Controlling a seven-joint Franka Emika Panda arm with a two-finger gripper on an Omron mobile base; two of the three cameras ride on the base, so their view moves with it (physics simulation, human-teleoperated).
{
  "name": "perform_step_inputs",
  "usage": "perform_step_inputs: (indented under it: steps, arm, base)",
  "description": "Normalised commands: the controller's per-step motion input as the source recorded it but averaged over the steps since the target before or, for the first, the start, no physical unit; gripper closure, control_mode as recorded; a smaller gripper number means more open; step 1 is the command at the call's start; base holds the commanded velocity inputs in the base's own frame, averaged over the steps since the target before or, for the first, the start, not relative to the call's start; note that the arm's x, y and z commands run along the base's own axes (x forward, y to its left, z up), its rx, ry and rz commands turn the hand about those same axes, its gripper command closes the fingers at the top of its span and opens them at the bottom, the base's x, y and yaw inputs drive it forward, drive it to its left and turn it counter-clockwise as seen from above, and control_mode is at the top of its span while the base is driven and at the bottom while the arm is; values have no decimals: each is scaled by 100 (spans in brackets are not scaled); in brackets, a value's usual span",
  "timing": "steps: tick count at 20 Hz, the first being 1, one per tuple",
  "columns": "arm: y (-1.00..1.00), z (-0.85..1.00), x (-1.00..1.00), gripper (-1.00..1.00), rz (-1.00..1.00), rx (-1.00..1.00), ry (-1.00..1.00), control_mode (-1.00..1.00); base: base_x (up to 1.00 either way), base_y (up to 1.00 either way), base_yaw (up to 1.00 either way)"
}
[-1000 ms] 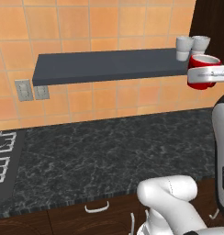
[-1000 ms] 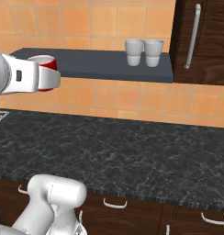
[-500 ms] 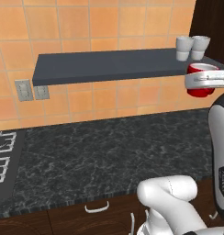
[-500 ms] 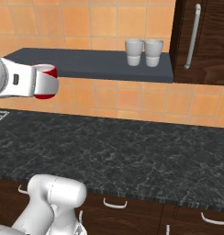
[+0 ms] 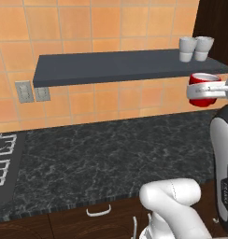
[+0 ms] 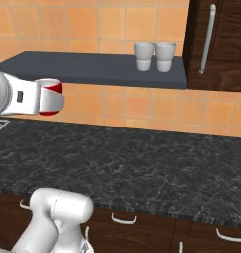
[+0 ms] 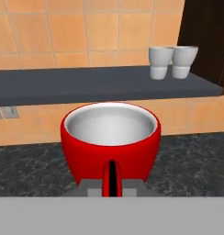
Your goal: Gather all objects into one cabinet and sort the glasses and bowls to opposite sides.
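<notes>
Pincer (image 7: 112,186) clamped on red cup (image 7: 110,140), kept upright, high over table (image 6: 142,158), ready for cabinet (image 6: 219,44).

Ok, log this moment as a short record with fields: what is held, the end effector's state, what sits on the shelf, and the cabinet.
held item: red cup with a white inside and a handle, carried upright above the dark counter
end effector: shut on the red cup at its handle side
shelf: flat grey wall shelf bearing two pale grey cups side by side at its right end
cabinet: dark brown wall cabinet right of the shelf, door closed, long silver bar handle
</notes>
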Motion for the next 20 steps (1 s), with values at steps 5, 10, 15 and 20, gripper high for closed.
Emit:
perform_step_inputs:
  steps: [5,10,15,20]
  arm:
    - [0,0,0,100,0,0,0,100]
    - [0,0,0,100,0,0,0,100]
    - [0,0,0,100,0,0,0,100]
    - [0,0,0,100,0,0,0,100]
  base:
    - [-91,0,0]
    - [-100,20,-14]
    - [-78,21,-63]
    - [-53,9,-86]
